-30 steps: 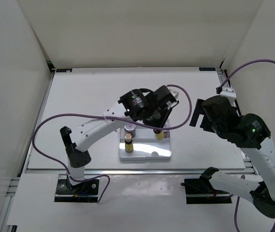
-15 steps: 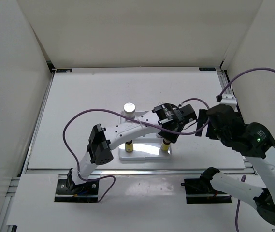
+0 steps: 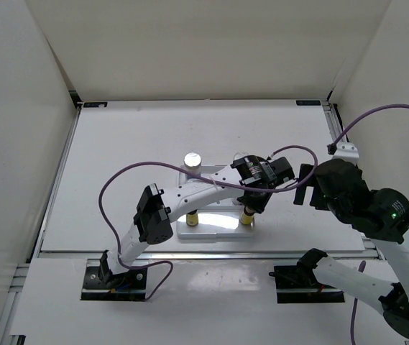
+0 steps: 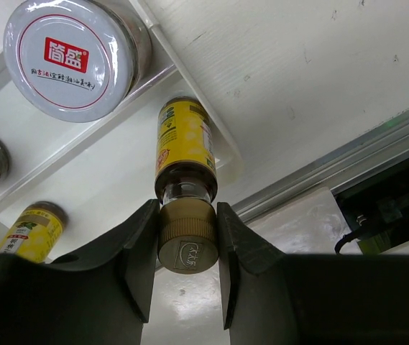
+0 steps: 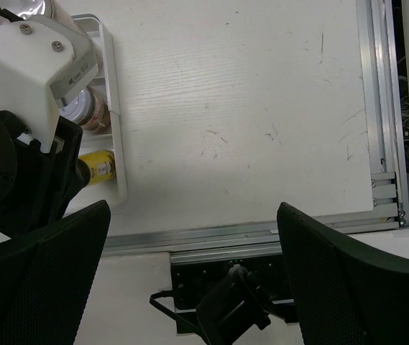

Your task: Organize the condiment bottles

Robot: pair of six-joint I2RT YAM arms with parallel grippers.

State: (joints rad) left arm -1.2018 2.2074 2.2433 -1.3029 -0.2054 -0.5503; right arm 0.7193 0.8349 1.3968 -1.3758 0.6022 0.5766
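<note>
My left gripper is shut on the dark cap of a slim yellow bottle. It holds the bottle upright at the front right corner of the white stepped tray. In the top view the gripper covers only the cap of that bottle. A second yellow bottle stands at the tray's front left and also shows in the left wrist view. A short silver-lidded jar stands on the step behind. A silver-capped jar stands at the back left. My right gripper is open and empty, right of the tray.
The tray's right rim and a jar show in the right wrist view, with bare white table to their right. A metal rail runs along the table's near edge. The purple cable loops over the left arm.
My left gripper has swung from over the tray's back toward its front right corner and come down with the yellow bottle. The right arm has shifted slightly nearer and to the right.
</note>
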